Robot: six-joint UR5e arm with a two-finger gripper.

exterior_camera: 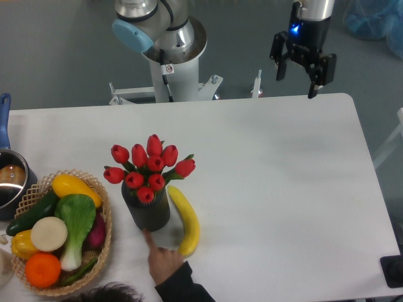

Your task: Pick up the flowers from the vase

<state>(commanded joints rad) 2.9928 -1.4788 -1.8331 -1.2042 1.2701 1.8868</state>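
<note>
Nothing of the task is done yet: the flowers point(148, 167) — a bunch of red tulip buds with green leaves — stand in the dark ribbed vase point(148, 211) at the lower left of centre of the white table point(283, 189), and the lifting is all still to come. The claw point(303, 69) hangs at the upper right of the frame, over the far edge of the table and well apart from the vase; its two fingers are spread apart with nothing between them. By my reading the whole job remains — travel across to the bunch, come down on it, close and lift it clear. A yellow banana point(184, 219) lies just beside the vase on its right, seemingly touching it, and a person's hand point(162, 261) reaches in from the bottom edge with a finger pointing at the vase's base. A woven basket point(104, 211) of vegetables and fruit sits to the left. The stems are hidden inside the vase, so how they are tied cannot be seen; a pot point(9, 182) at the left edge is cut off.
</note>
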